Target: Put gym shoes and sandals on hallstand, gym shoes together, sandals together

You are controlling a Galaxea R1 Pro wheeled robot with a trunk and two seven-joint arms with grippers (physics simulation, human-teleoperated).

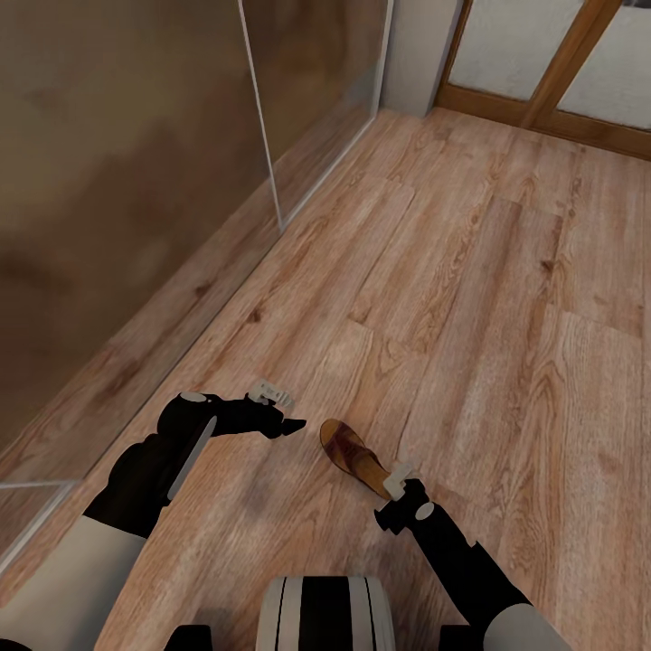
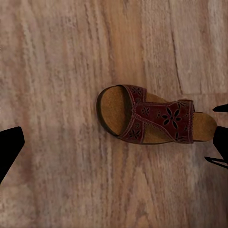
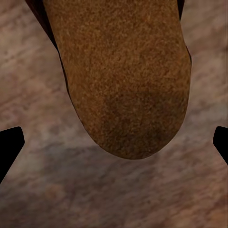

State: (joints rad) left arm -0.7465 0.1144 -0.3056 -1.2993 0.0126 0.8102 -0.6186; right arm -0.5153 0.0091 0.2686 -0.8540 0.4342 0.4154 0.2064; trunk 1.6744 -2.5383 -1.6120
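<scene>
Sandal (image 1: 354, 456) on floor (image 1: 506, 298), btwn pincers

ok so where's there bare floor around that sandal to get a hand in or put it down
Wide bare corridor floor runs from the sandal toward the glass door, and off to the robot's right. A bare strip lies between the sandal and the mirrored wardrobe. It is crowded at the sandal: left gripper by the toe, right gripper at the heel.
</scene>
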